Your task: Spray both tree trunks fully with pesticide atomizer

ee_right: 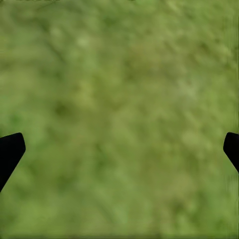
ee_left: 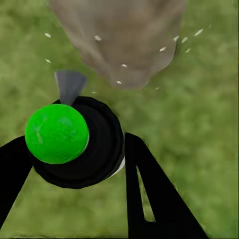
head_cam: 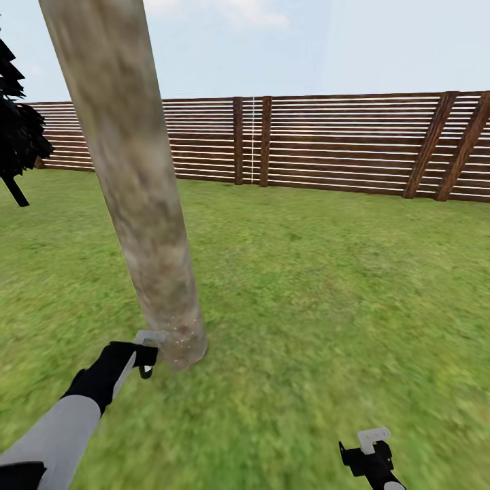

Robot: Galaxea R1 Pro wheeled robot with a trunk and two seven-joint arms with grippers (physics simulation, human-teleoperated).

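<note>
One tree's pale mottled trunk (head_cam: 136, 204) rises from the grass (head_cam: 327, 306), leaning left in the head view, with whitish specks at its base (head_cam: 182, 333). My left gripper (head_cam: 146, 354) sits low, right beside that base. It is shut on the pesticide atomizer (ee_left: 99, 144), a black bottle whose top shows bright green, its grey nozzle (ee_left: 69, 84) pointing at the trunk (ee_left: 124, 40). White flecks hang in the air around the trunk. My right gripper (head_cam: 371, 449) hangs open over bare grass, its fingertips (ee_right: 10, 149) far apart.
A brown slatted fence (head_cam: 340, 143) closes the lawn at the back. A near-black conifer (head_cam: 17, 136) stands at the far left. Open grass stretches right of the trunk.
</note>
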